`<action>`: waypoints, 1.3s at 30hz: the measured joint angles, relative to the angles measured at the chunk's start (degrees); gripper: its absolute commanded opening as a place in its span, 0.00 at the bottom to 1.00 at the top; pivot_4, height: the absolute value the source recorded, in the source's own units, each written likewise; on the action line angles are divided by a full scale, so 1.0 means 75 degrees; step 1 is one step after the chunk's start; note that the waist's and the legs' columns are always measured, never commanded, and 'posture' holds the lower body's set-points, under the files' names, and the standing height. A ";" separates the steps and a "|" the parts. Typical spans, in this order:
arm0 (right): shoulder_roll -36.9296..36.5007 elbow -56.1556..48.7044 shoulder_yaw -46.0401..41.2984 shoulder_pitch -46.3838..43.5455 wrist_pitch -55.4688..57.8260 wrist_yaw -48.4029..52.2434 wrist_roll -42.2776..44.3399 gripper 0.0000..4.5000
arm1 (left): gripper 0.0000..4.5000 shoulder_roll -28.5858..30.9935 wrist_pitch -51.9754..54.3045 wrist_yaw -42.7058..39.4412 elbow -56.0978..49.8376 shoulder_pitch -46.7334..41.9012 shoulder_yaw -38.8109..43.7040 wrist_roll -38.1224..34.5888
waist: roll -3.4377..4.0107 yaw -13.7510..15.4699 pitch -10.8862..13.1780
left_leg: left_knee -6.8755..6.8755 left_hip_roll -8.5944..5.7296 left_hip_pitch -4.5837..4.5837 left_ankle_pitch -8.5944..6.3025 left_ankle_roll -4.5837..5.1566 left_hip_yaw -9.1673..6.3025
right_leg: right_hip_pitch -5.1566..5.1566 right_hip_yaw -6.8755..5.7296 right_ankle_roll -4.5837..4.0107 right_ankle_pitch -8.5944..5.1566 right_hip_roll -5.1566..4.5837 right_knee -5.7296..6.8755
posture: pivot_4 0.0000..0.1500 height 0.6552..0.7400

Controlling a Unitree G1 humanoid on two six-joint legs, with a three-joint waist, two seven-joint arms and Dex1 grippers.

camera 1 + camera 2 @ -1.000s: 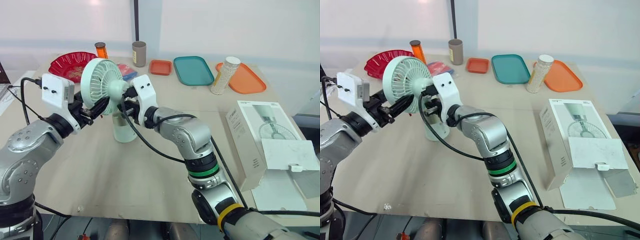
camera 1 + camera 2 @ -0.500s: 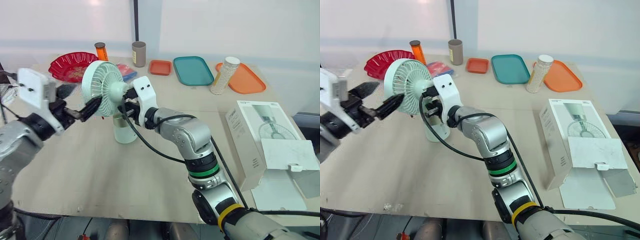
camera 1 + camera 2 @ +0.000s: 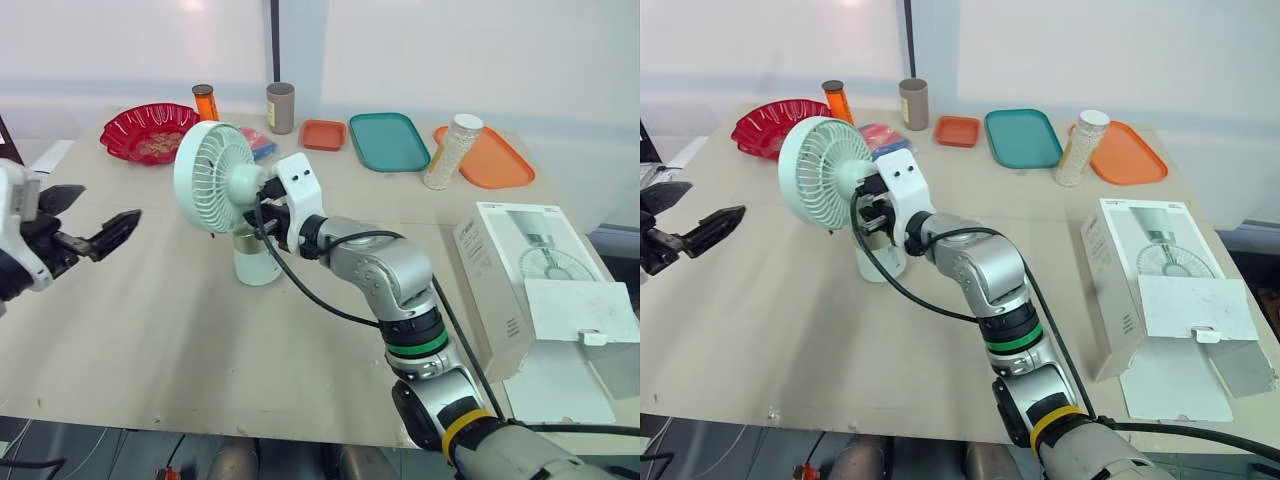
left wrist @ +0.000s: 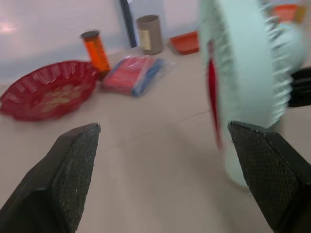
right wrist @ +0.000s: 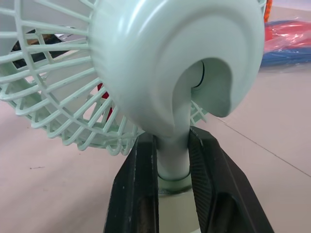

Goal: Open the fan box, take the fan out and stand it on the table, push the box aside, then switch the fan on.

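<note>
The pale green fan (image 3: 212, 178) stands upright on its base (image 3: 250, 268) on the table, left of centre, with its grille facing my left. My right gripper (image 3: 262, 215) is shut on the fan's neck (image 5: 173, 160), one black finger (image 5: 138, 184) on each side, just above the base. My left gripper (image 3: 95, 225) hangs open near the table's left edge, well clear of the fan, with nothing between its fingers (image 4: 77, 160). The white fan box (image 3: 530, 290) lies at the right edge with its end flap open.
Along the back stand a red bowl (image 3: 148, 130), an orange bottle (image 3: 204, 102), a brown cup (image 3: 279, 107), a red and blue packet (image 3: 262, 146), a small orange tray (image 3: 322, 134), a teal tray (image 3: 388, 140), a white jar (image 3: 450, 150) and an orange tray (image 3: 495, 157).
My left gripper has let go of the fan's head and drawn back to the left, open. The right gripper keeps its hold on the neck, and the fan has shifted slightly right.
</note>
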 measured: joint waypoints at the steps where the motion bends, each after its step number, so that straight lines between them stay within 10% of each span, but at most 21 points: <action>1: -0.0027 -0.0037 0.0001 0.0019 0.0000 0.0019 0.0000 0.06 | 0.99 -0.0002 -0.0165 -0.0096 0.0132 0.0028 -0.0002 0.0183 | -0.0001 -0.0003 -0.0001 | 0.0000 0.0000 0.0000 0.0000 0.0000 0.0001 | 0.0000 0.0002 -0.0002 0.0001 0.0000 -0.0001 | 1.00 1.00; 26: -0.2438 -0.2804 -0.0465 0.1548 -0.0167 0.2024 0.1563 0.06 | 0.99 -0.0303 -0.5152 -0.5297 0.3283 -0.0860 -0.3854 0.2656 | 0.0010 -0.0028 0.0006 | -0.0015 0.0020 -0.0013 0.0012 0.0001 0.0016 | -0.0034 0.0001 -0.0023 0.0012 0.0015 0.0010 | 1.00 1.00; 39: -0.2934 -0.3420 -0.0024 0.2808 -0.1679 0.2721 0.1457 0.06 | 0.99 -0.0897 -0.5981 -0.6069 0.3945 -0.1542 -0.4670 0.3044 | 0.0010 -0.0030 0.0005 | -0.0006 0.0019 -0.0013 0.0015 0.0006 0.0014 | -0.0032 0.0002 -0.0023 0.0012 0.0019 0.0020 | 1.00 1.00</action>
